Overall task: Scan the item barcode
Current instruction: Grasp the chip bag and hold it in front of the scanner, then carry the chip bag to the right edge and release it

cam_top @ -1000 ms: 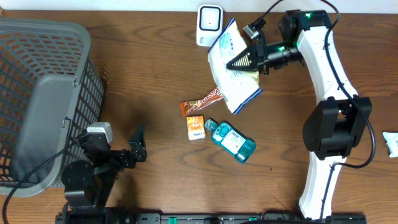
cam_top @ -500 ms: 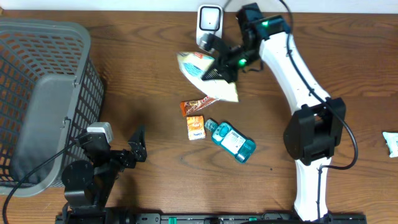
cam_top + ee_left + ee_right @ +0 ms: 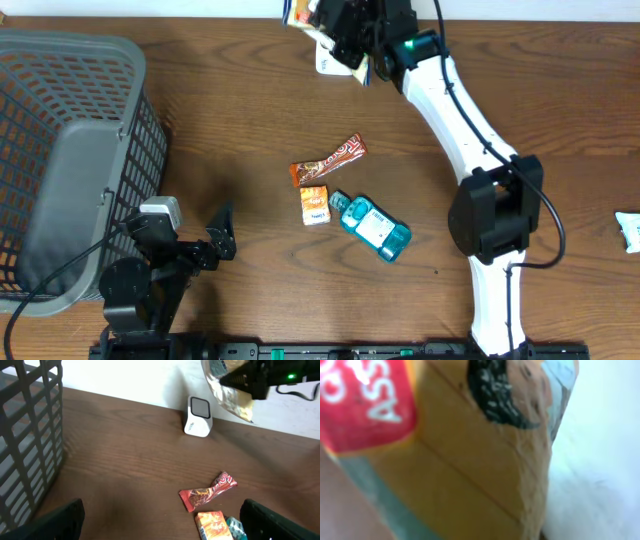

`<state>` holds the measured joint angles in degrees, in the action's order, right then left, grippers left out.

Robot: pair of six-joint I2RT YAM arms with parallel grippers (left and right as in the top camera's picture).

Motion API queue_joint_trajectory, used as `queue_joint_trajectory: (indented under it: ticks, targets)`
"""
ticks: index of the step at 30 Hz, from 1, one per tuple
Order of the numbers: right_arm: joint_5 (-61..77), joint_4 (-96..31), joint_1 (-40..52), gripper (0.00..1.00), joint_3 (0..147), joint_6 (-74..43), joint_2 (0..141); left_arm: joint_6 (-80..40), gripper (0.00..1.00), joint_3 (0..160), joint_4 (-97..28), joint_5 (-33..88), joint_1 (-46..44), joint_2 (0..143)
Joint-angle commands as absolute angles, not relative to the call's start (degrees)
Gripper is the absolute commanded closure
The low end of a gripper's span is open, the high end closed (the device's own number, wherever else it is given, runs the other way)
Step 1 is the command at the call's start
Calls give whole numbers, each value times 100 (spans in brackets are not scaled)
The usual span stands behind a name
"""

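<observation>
The item is a crinkly snack bag [image 3: 298,12], held at the table's far edge with my right gripper [image 3: 345,38] shut on it. It hangs above and just behind the white barcode scanner [image 3: 324,63]. The left wrist view shows the scanner [image 3: 198,416] upright on the table and the bag [image 3: 229,391] in the air to its upper right. Seen from the right wrist, the bag [image 3: 445,455] fills the frame, orange with a red label, and hides the fingers. My left gripper [image 3: 162,521] rests open near the front left, holding nothing.
A grey wire basket [image 3: 70,150] takes up the left side. A red chocolate bar [image 3: 328,160], a small orange box [image 3: 315,204] and a teal bottle [image 3: 372,226] lie mid-table. A white packet [image 3: 630,228] sits at the right edge.
The right arm has swung the snack bag left and toward the far edge, from right of the scanner to above it. The left arm has stayed still.
</observation>
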<state>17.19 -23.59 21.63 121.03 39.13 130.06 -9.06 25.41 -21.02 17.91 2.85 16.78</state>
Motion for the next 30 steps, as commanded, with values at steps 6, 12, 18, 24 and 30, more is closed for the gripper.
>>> queue_joint_trajectory:
  ticks: [6,12,18,24,30]
  targets:
    - [1188,-788,2202,99,12184,3317,13762,-932,1,2534,-2097,1844,272,1680]
    - [1173,-329,2196,99,12184,2705,13852,-932,1,2534,-2097,1844,272,1680]
    - [-617,-803,2191,99,12276,2209,13535,-932,1,2534,-2097,1844,272,1680]
    - [-2917,-2685,2021,99,12278,1951,12665,-932,1,2534,-2097,1844,272,1680]
    - [-4696,-4536,1203,99,12278,1133,12197,-932,1,2534,-2097,1844,272,1680]
